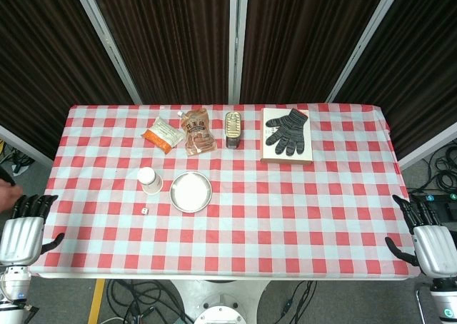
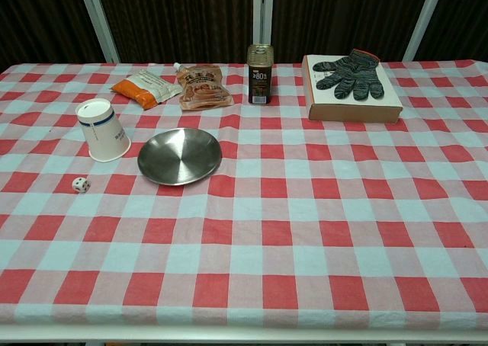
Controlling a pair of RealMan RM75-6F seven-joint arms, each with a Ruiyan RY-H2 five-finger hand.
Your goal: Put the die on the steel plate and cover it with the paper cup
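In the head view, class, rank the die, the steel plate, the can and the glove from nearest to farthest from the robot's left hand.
From the left hand:
1. Die, front left.
2. Steel plate, right of the die.
3. Can, back centre.
4. Glove, back right, on a box.

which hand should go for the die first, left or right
Left, probably. The die lies on the left part of the table, nearer the left hand than the right hand, with the steel plate and paper cup close by.

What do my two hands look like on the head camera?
Both match: the left hand and right hand have a silver ribbed metallic back, black fingers and a black thumb. White-grey wrist housings sit below them. The chest view shows neither hand.
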